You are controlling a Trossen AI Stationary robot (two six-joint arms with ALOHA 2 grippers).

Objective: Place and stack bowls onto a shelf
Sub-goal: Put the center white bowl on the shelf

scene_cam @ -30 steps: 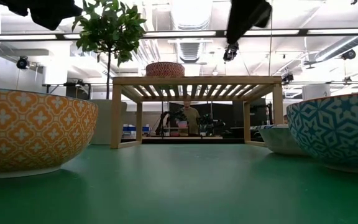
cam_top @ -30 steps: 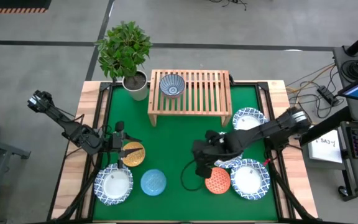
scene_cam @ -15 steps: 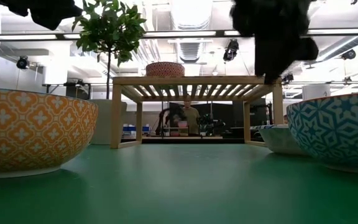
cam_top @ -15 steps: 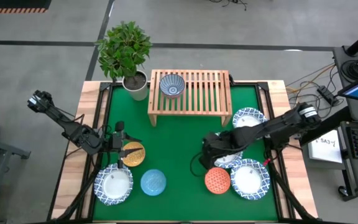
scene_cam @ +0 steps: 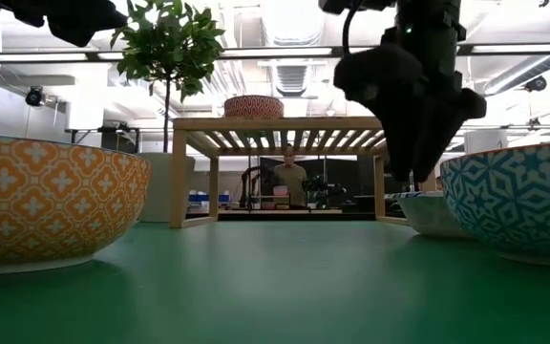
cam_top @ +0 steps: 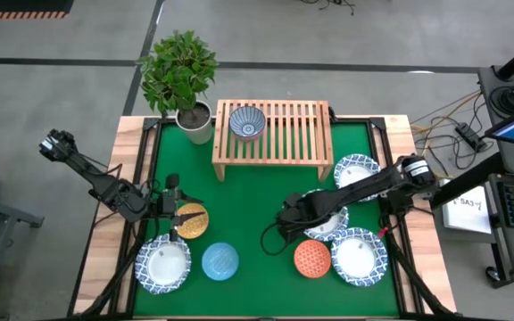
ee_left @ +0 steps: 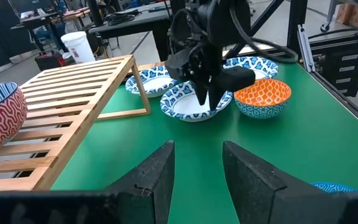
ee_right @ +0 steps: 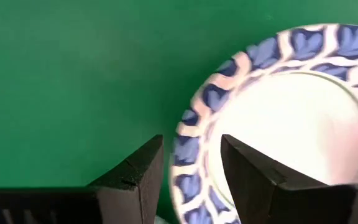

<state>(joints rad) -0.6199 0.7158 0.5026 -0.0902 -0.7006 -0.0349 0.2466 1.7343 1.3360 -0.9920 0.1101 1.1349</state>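
The right gripper (cam_top: 294,217) has swung back from over the orange-red dotted bowl (cam_top: 312,258) and dropped low, and now sits with its fingers parted astride the left rim of a wide white bowl (ee_right: 278,118) with nothing clamped yet, which I read as the start of a pick-up. The shelf (cam_top: 273,132) at the far side holds only the blue-patterned bowl (cam_top: 247,122). The left gripper (ee_left: 196,180), open and empty, waits above the yellow-orange bowl (cam_top: 191,220) at near left.
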